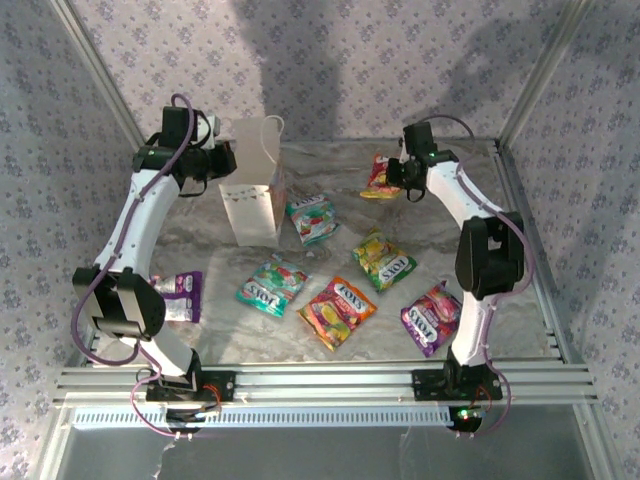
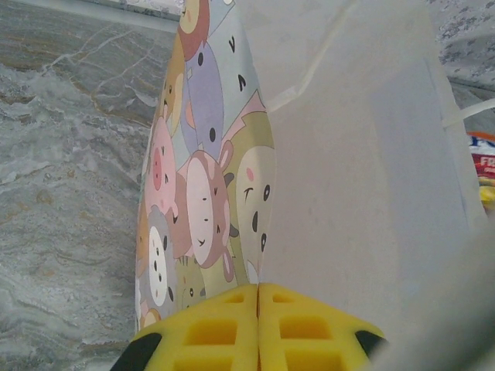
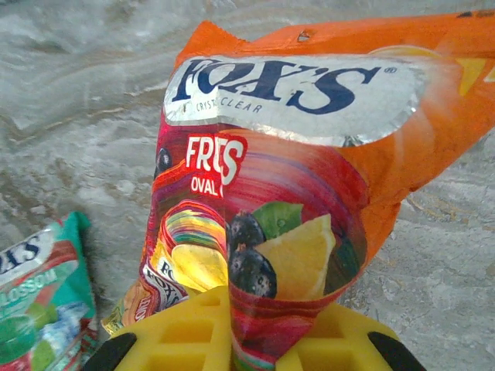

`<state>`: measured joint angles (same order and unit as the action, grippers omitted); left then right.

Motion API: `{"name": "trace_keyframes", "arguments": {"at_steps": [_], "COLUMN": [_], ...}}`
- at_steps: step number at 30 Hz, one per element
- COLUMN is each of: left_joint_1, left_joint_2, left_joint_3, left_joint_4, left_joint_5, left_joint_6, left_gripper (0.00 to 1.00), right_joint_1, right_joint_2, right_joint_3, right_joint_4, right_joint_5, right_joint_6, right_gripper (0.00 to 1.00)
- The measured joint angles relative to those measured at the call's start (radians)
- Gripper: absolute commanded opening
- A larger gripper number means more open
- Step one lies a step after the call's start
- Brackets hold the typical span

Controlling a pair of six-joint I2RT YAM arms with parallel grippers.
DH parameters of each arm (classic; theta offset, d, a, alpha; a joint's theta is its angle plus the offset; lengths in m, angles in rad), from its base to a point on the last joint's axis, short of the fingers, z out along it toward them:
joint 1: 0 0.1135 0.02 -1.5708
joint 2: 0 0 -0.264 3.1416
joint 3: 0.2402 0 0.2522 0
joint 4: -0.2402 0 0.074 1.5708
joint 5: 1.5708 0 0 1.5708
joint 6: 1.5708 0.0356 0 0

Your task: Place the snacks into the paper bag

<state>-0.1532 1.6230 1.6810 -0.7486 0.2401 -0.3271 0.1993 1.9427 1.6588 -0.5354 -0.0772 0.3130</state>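
The white paper bag stands upright at the back left of the table, cartoon print on its side. My left gripper is shut on the bag's upper edge, yellow pads pressed together on the paper. At the back right, my right gripper is shut on a red-orange snack packet, whose folded lower end is pinched between the pads; the packet tilts above the table. Other snacks lie flat: teal, yellow-green, teal, red-orange, purple.
Another purple packet lies at the left edge, partly behind my left arm. A teal packet shows at the lower left of the right wrist view. Aluminium frame posts and patterned walls enclose the marble table.
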Motion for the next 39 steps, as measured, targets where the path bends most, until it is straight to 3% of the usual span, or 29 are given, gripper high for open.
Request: {"name": "trace_keyframes", "arguments": {"at_steps": [13, 25, 39], "left_joint_1": [0.000, 0.000, 0.000], "left_joint_2": [-0.026, -0.056, -0.077], "left_joint_3": [-0.026, -0.055, -0.057], "left_joint_4": [0.006, 0.016, 0.016], "left_joint_5": [0.000, 0.003, -0.028], "left_joint_6": [-0.012, -0.030, -0.046], "left_gripper": [0.08, 0.28, 0.30], "right_joint_1": [0.069, 0.165, 0.261], "right_joint_2": [-0.160, -0.262, -0.345], "right_joint_3": [-0.020, -0.018, 0.022], "right_joint_4": [-0.016, -0.019, -0.016], "right_joint_5": [0.069, 0.134, 0.196], "right_joint_6": [-0.042, -0.091, -0.150], "right_gripper": [0.15, 0.15, 0.15]}}
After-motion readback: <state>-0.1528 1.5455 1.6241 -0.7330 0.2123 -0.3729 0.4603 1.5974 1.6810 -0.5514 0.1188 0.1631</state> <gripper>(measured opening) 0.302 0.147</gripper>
